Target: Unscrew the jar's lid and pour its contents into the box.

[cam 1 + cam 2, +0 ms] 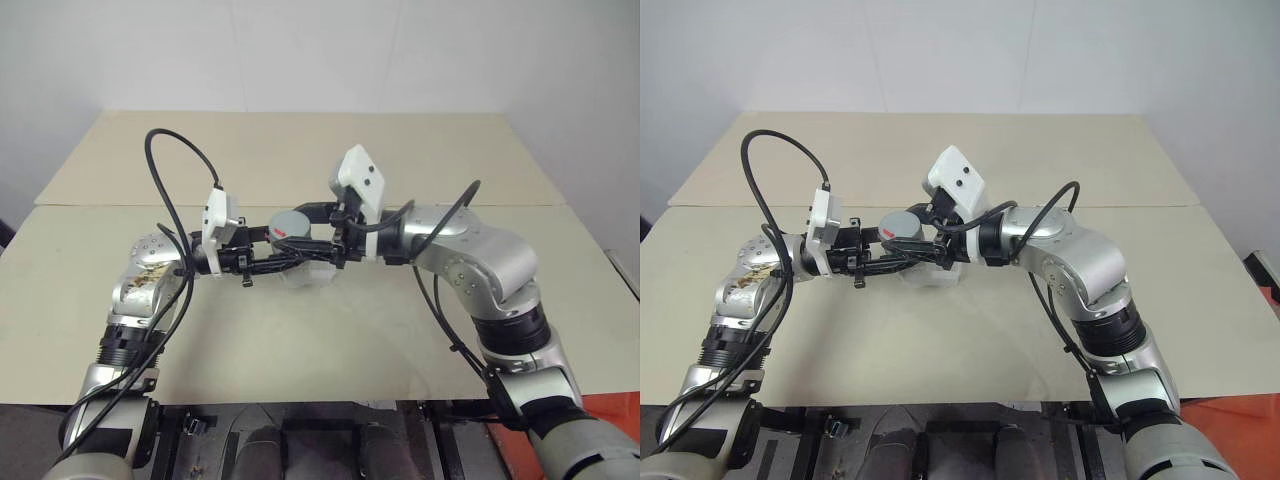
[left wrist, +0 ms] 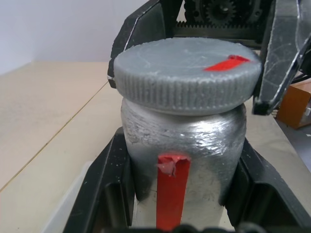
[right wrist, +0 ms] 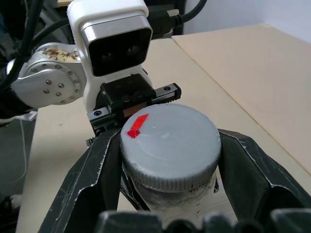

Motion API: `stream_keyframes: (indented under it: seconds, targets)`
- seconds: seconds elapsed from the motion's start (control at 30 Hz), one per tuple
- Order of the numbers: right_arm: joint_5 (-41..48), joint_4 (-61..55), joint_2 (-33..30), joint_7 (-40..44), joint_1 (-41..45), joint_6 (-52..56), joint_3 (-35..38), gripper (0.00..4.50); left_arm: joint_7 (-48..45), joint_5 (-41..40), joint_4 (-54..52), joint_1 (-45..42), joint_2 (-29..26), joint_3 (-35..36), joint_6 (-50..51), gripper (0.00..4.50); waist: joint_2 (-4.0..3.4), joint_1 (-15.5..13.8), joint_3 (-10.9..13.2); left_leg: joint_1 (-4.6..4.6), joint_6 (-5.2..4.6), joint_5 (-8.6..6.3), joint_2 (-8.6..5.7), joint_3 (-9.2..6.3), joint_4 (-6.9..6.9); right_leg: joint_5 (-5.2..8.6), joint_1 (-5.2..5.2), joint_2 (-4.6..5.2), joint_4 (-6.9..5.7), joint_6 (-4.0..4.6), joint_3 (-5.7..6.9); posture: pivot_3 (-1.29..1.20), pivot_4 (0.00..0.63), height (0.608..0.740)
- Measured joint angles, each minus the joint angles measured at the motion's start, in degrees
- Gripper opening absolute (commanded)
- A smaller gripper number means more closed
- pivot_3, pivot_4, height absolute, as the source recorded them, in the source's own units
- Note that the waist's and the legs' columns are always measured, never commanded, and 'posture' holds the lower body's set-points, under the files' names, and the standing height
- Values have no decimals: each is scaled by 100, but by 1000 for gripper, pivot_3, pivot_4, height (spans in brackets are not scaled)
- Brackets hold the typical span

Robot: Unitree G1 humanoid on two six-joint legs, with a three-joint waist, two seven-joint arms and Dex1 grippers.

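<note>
Jar (image 2: pixel 182 145): held above the surface (image 1: pixel 330 340), over the box (image 1: pixel 312 275), my left gripper (image 1: pixel 285 260) clamped on its body. Lid (image 3: pixel 170 145): on and seated, my right gripper (image 3: pixel 170 167) closed around its rim. I judge unscrewing barely begun; lifting off and pouring remain.

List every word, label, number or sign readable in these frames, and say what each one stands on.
No readable text: no words, numbers or brand names anywhere.
Lid: a plain red mark on its top, no lettering.
Jar: a red strip down its side, with no print on it.
Left arm: a brownish patterned patch near the wrist, too blurred to read.
</note>
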State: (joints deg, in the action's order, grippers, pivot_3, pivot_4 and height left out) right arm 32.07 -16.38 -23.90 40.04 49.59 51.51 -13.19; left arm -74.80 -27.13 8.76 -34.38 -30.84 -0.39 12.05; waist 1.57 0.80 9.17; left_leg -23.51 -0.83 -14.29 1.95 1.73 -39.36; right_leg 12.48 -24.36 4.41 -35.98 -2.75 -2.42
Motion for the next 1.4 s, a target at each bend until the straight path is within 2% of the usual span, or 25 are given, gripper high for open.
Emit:
stream_keyframes:
  seconds: [0.67,1.4]
  targets:
    - [352,-309,-358,131,-297,-188,12,2770,-227,-98,-214,28,-140,-234,49,1969,0,1,0,0,0,0,0,0,0,0,0,0,4,0,0,0,150,740]
    - [-149,-157,1,86,-570,-594,-182,2770,-5,-147,-303,288,-174,-156,242,1969,0,2,0,1,0,0,0,0,0,0,-1,-1,4,0,0,0,150,740]
